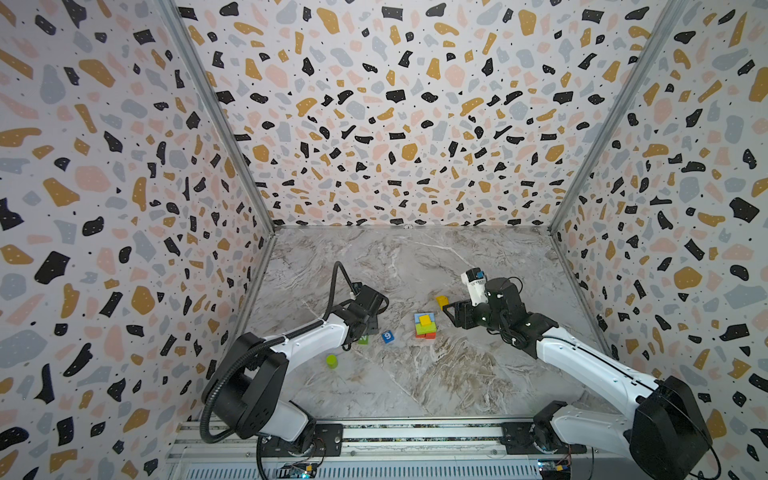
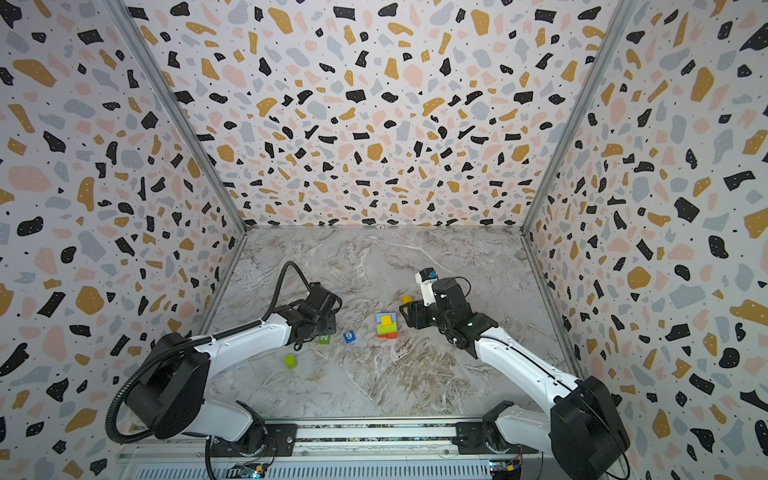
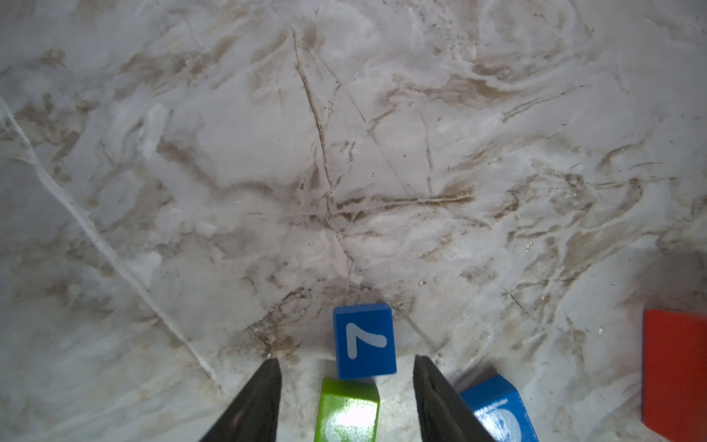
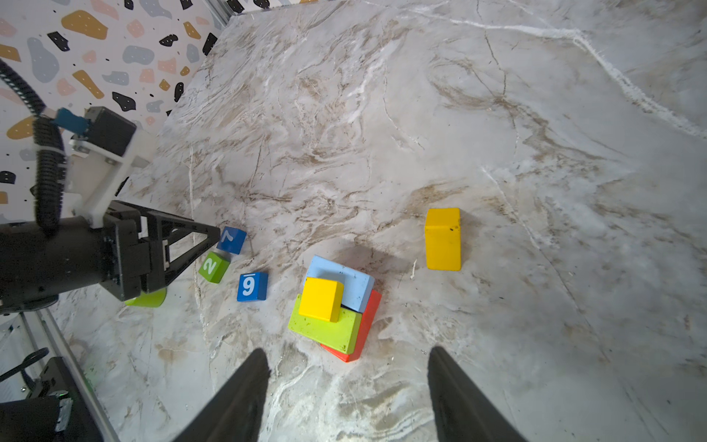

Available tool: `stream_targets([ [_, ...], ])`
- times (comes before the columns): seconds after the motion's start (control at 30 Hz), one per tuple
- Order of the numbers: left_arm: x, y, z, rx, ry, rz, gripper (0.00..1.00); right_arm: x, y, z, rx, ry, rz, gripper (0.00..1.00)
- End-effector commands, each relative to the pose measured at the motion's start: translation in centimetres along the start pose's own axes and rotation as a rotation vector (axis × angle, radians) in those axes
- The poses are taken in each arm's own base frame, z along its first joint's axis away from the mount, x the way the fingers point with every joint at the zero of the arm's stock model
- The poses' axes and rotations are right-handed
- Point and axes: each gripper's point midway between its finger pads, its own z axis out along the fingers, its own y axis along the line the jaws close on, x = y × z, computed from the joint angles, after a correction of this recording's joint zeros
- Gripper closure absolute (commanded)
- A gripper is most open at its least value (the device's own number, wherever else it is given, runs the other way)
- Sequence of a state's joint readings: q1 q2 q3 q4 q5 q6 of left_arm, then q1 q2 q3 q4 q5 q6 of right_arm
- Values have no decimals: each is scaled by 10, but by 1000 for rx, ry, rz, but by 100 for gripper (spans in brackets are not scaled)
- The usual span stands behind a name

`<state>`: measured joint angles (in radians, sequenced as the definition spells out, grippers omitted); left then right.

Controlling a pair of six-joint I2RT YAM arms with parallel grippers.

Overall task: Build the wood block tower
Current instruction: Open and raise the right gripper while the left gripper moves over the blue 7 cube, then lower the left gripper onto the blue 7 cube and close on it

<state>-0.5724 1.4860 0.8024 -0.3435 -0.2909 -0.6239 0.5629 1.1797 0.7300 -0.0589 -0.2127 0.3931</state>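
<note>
A low wood block tower (image 1: 425,326), with a red base, lime and light blue slabs and a yellow cube on top, stands near the centre of the desk (image 1: 415,386). Left fingers (image 3: 260,402) are spread astride a green numbered cube (image 3: 346,409), not touching; right fingers (image 4: 237,398) are spread, empty. The cube is likely light, rigid and glossy: grip opposite flat sides.

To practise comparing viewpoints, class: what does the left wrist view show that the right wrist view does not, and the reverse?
Only left wrist: the gap between the left hand's fingers, with the green cube inside it.
Only right wrist: the tower's yellow cube, the loose yellow block, the lime cylinder.
Both: that green cube, the blue 7 cube, the blue 9 cube, the tower's red brick.
</note>
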Motion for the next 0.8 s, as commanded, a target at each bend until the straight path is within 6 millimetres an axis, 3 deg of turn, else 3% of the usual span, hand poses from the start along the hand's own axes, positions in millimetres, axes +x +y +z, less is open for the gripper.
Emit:
stream_targets([
  [0.0,-10,-11,0,27,-10,9,45,-9,3,-7,-27,-44,-23,32],
  [0.5,-7,-18,17,26,19,16,49,-4,-9,-7,-27,-42,-13,32],
  [0.77,-1,-17,25,21,33,21,58,-3,-9,-4,-35,-34,-9,32],
])
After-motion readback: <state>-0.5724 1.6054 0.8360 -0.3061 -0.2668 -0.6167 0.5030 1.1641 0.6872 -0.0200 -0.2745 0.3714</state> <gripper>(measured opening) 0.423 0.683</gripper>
